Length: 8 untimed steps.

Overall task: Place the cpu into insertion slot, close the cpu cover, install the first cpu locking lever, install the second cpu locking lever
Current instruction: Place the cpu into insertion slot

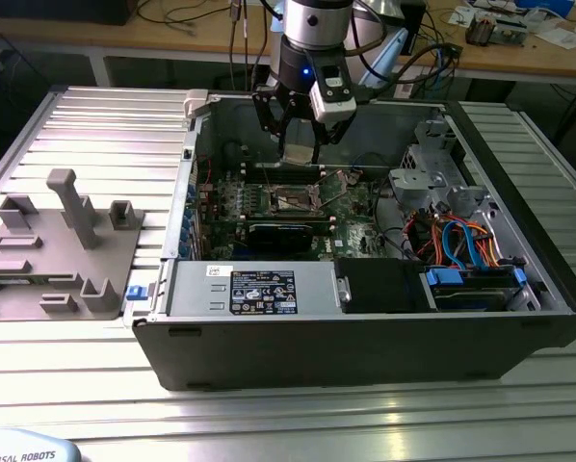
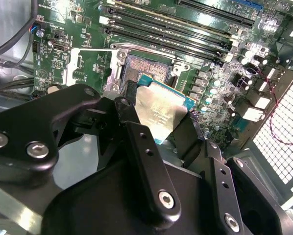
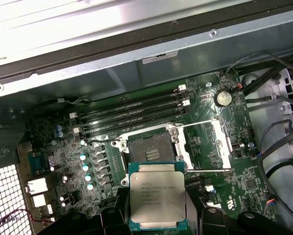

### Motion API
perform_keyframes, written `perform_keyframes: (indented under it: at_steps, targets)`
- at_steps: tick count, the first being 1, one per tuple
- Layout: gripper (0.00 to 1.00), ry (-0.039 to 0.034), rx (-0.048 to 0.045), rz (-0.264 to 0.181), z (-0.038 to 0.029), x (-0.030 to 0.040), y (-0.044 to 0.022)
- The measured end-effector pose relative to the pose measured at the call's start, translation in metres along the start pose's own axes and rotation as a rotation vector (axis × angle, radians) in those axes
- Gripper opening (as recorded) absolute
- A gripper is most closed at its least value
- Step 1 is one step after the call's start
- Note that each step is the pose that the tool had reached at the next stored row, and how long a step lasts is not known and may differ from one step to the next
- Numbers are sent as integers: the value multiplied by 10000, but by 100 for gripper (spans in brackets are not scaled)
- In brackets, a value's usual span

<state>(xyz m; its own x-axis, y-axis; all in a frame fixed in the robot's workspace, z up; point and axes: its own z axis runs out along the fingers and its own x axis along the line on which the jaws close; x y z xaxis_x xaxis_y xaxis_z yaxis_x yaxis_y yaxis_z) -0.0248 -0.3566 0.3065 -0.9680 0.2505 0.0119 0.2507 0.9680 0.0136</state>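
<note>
Hovering in the upper middle of the exterior view, the gripper hangs inside the open computer case, over the green motherboard. Its black fingers are drawn in against two opposite edges of the cpu and pinch it between them, with its silver top facing both wrist cameras. The cpu is held near the insertion slot but not in it, and the slot's dark recess lies bare. The cpu cover is swung open and rests just beside the slot, green board showing through its window. A grey plastic fixture stands on the ribbed table at the exterior view's left, well apart from the case.
</note>
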Motion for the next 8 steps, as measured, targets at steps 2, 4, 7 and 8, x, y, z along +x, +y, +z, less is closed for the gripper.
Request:
perform_keyframes:
  at_steps: [2, 4, 7, 8]
  targets:
    - [54, -1, 3, 25, 2, 0, 0]
    - [54, -3, 6, 57, 4, 0, 0]
    - [54, -4, 11, 96, 7, 0, 0]
    - [54, -5, 13, 117, 9, 0, 0]
